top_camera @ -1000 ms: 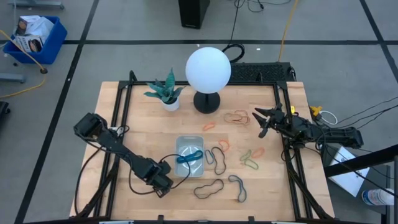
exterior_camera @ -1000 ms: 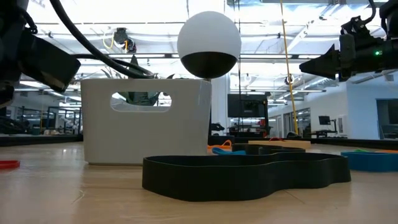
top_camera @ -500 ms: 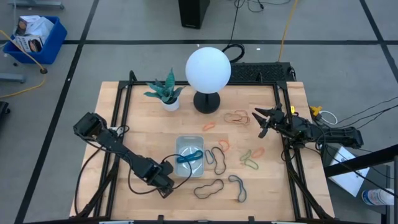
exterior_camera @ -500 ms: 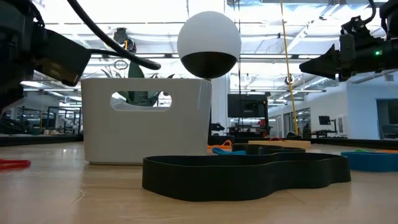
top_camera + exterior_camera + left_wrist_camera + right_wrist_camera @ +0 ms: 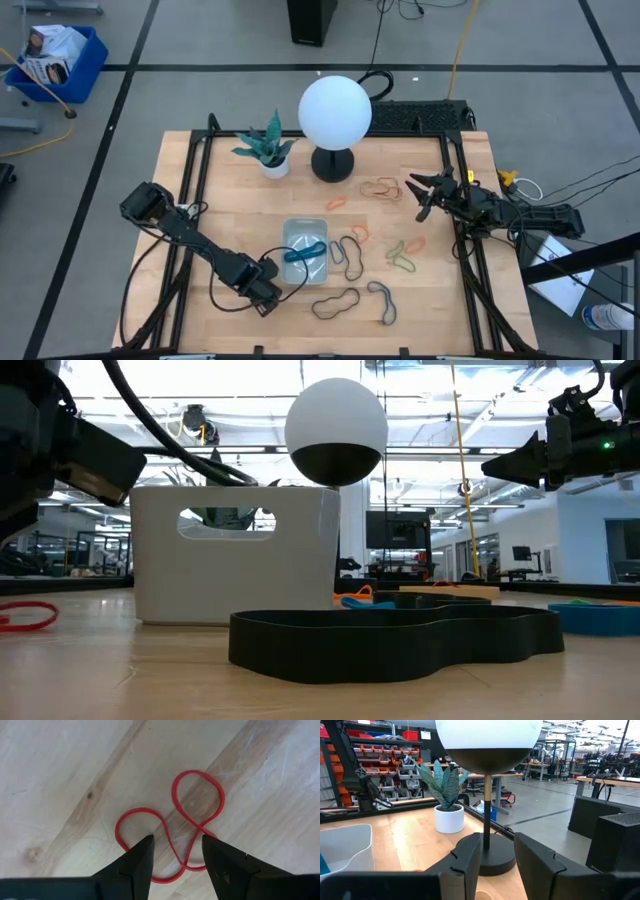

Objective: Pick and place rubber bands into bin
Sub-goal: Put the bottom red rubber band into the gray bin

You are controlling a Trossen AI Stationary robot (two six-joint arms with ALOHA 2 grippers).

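Item: red rubber band (image 5: 172, 837), a pinched figure-eight flat on the counter (image 5: 200, 200), directly below my left gripper (image 5: 176, 851), just left of the bin (image 5: 306, 252). Jaws stood apart, straddling the band's waist; its long axis ran slantwise across the gap. I judged a straight descent would catch it.

Bin: held one blue band (image 5: 305, 251). More loose rubber bands (image 5: 348, 252) lay right of the bin, well clear.

Right gripper (image 5: 420, 192): waited far right of the bin, jaws partly apart, empty.

Obstructions: none seen.
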